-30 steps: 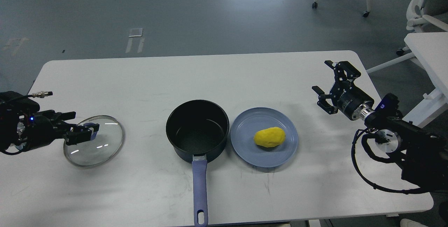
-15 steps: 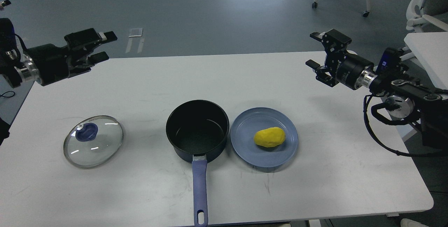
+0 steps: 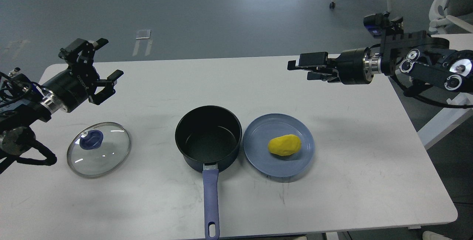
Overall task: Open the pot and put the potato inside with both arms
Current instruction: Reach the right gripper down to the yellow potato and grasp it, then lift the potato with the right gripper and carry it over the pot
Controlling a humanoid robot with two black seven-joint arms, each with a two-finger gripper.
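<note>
A black pot [image 3: 208, 138] with a blue handle stands open and empty at the table's middle front. Its glass lid [image 3: 98, 154] with a blue knob lies flat on the table to the left. A yellow potato [image 3: 284, 145] lies on a blue plate [image 3: 258, 151] right of the pot. My left gripper [image 3: 99, 60] is open and empty, raised above the table behind the lid. My right gripper [image 3: 305, 69] is open and empty, raised over the table's back right, well behind the potato, pointing left.
The white table [image 3: 236, 203] ends near the bottom of the view. The right table edge lies beside a second white table [image 3: 449, 46]. Office chairs [image 3: 449, 7] stand on the grey floor beyond.
My left gripper left the lid on the table, rose and now sits higher and turned. My right gripper rose and swung left over the table's back right.
</note>
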